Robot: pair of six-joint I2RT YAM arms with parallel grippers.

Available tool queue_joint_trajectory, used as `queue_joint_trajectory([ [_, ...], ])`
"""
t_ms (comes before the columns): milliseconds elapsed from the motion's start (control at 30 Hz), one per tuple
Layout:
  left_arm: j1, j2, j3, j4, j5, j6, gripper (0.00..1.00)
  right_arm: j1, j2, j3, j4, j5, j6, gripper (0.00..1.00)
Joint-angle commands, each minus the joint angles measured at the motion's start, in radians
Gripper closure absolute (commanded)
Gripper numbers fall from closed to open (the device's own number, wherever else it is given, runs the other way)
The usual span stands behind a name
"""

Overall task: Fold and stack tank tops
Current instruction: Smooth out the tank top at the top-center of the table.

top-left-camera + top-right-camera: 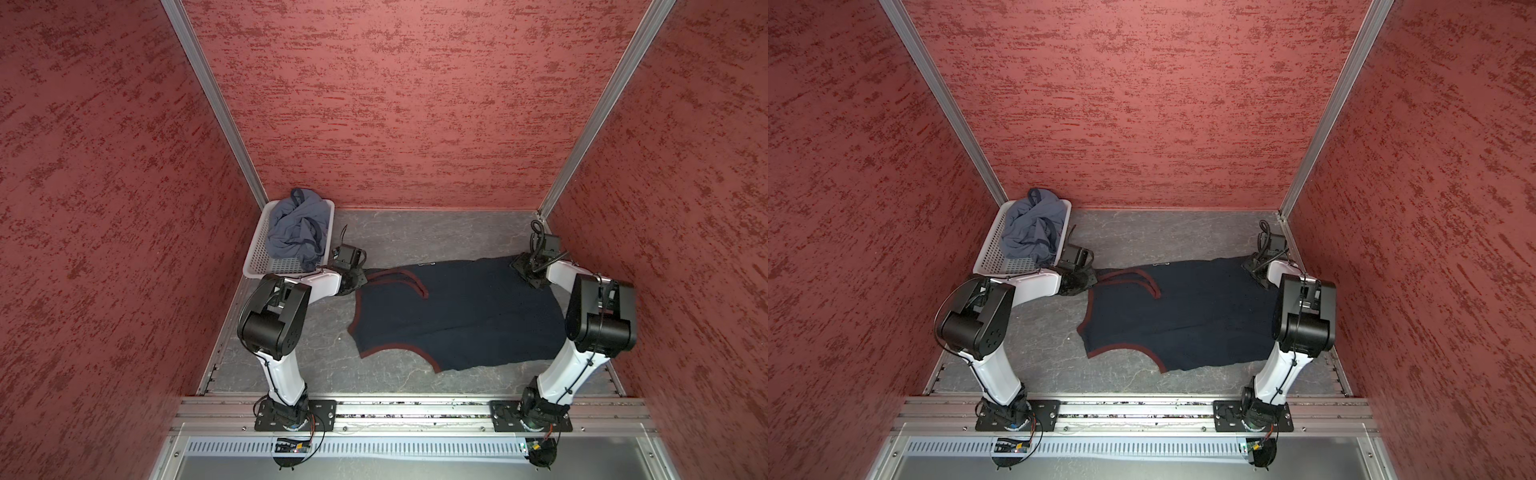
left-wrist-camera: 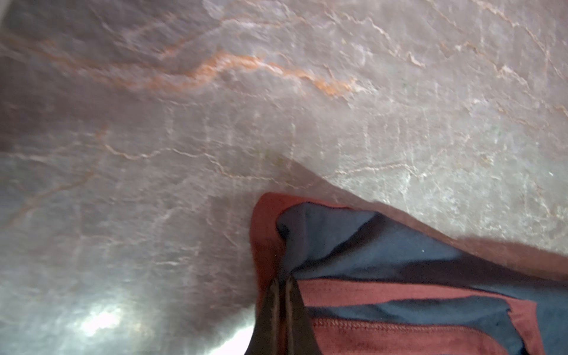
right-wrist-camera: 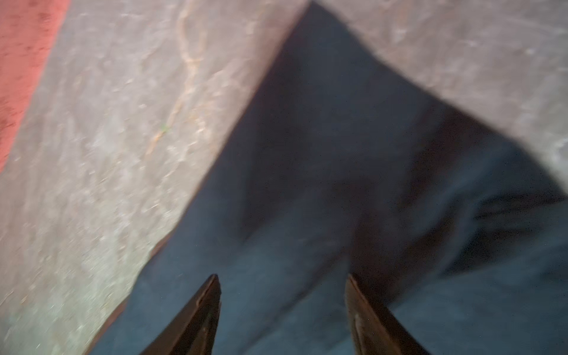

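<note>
A dark navy tank top [image 1: 457,316] with maroon trim lies spread sideways, mostly flat, on the grey stone-look surface [image 1: 415,232]. At its strap end, the left tool [image 2: 282,284] is pinched fully closed on the maroon-edged strap, probably to anchor that end for a fold. At the top's opposite end, the hem, the right tool [image 3: 282,278] sits low over the navy cloth with its jaws apart, gripping nothing. It seems poised to take that corner so both ends can lift together. Beyond the top's strap end, a white perforated basket [image 1: 257,253] holds the second, blue-grey tank top [image 1: 291,232], crumpled and apparently waiting its turn.
</note>
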Motion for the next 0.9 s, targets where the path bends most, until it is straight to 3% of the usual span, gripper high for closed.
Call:
queue_joint_trajectory([
  [0,0.02,-0.006,-0.018,-0.016,-0.025,-0.014,0.99,-0.017,0.052,0.0,-0.03,0.044,0.021,0.34],
  [133,0.021,0.004,-0.004,-0.019,-0.005,-0.003,0.98,-0.023,0.078,0.004,-0.033,0.055,0.02,0.36],
  [300,0.006,0.01,0.015,-0.02,0.01,0.022,0.97,0.056,-0.075,-0.012,-0.028,0.091,-0.043,0.33],
  [600,0.001,0.015,0.023,-0.012,0.017,0.025,0.97,0.482,-0.142,0.098,-0.183,0.089,-0.147,0.31],
  [867,0.004,0.016,0.025,-0.014,0.02,0.025,0.97,0.775,-0.065,0.17,-0.222,0.073,-0.134,0.34],
])
